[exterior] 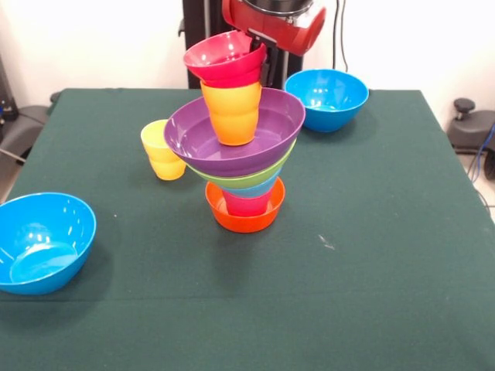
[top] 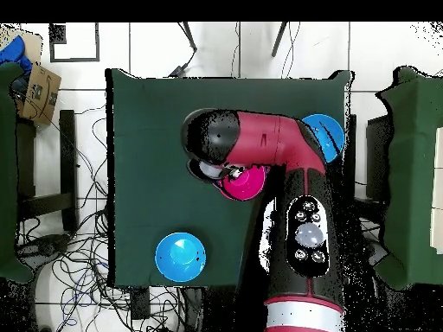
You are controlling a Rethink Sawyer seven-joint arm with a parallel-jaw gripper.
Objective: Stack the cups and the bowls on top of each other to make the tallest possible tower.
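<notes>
Tower (exterior: 241, 147) is seen at centre of front view, on green table (exterior: 371, 255). Base is formed by orange bowl (exterior: 244, 218); a red-pink cup (exterior: 249, 205) is nested in it, w/ a light blue bowl (exterior: 267, 188) and lime green bowl (exterior: 259, 178) above, then purple bowl (exterior: 232, 143), widest tier, tilted toward frame left. Orange cup (exterior: 232, 114) is stood inside purple bowl; red bowl (exterior: 224, 58) is perched on top, tilted.

Yellow cup (exterior: 162, 151) is seen upright just left of tower, apart from it. One blue bowl (exterior: 42, 241) is placed at lower left of front view, upright on its base; second blue bowl (exterior: 326, 98) is placed upper right, near table's far edge.

Arm (exterior: 288, 23) is seen at top centre of front view, directly behind/above red bowl. Gripper itself is partly hidden; it is closed on red bowl's rim.

Overhead view: arm (top: 260, 147) is stretched across table centre, covering most of tower; only the red bowl (top: 245, 183) shows below it. The blue bowls are seen at lower left (top: 180, 257) and upper right (top: 327, 134).
</notes>
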